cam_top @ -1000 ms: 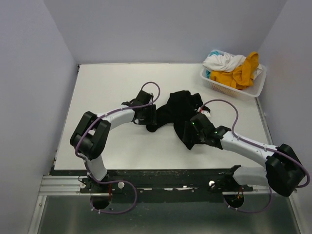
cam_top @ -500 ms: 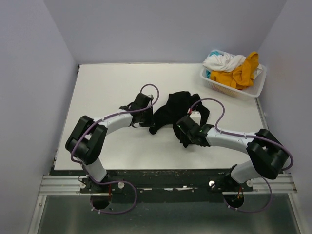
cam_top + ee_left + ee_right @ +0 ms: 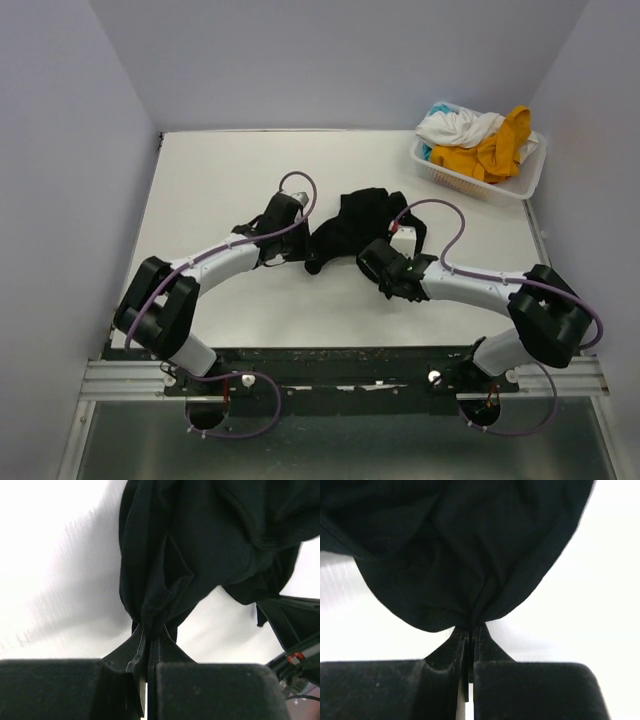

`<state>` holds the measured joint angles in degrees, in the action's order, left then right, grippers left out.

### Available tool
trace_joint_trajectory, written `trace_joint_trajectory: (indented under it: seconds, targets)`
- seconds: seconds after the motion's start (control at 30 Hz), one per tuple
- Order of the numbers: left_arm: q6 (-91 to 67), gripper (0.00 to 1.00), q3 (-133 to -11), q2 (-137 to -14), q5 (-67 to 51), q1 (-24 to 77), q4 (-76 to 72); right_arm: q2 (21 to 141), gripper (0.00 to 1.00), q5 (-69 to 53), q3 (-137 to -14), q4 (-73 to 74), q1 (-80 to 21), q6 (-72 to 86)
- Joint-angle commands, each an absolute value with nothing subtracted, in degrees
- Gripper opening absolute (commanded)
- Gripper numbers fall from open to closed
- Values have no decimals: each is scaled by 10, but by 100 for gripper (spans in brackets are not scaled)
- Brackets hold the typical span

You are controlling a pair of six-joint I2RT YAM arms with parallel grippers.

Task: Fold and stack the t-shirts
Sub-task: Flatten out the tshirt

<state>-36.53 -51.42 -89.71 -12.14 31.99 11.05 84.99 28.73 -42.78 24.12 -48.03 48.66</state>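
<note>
The left gripper (image 3: 149, 630) is pinched tight on a gathered edge of the black t-shirt (image 3: 200, 540), and the right gripper (image 3: 469, 629) clamps another bunched fold (only cloth between each pair of jaws). The shirt lies crumpled mid-frame in the overhead view, with bare table (image 3: 210, 180) to its left and above. At the upper-right table edge, a white basket (image 3: 532, 180) holds a white t-shirt (image 3: 455, 127), a mustard-yellow t-shirt (image 3: 490, 155) and a teal t-shirt (image 3: 436, 107).
</note>
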Motion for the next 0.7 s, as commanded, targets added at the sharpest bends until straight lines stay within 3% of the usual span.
trace_joint_trajectory:
  seconds: [0.0,0.17,0.37,0.5,0.57,0.67]
  targets:
    - [-367,0,-519,-824,-121,322,101,800,1,400,-471,278,-482,466]
    - [-355,0,-563,-752,-85,322,148,734,1,512,-523,285,-482,430]
    - [-336,0,-648,-642,51,322,245,657,1,599,-597,264,-482,359]
    - [-320,0,-676,-547,130,322,272,588,1,602,-611,172,-482,252]
    - [-310,0,-682,-502,151,322,270,544,1,563,-599,85,-482,180]
    - [-292,0,-701,-448,157,322,269,496,1,499,-627,69,-482,160]
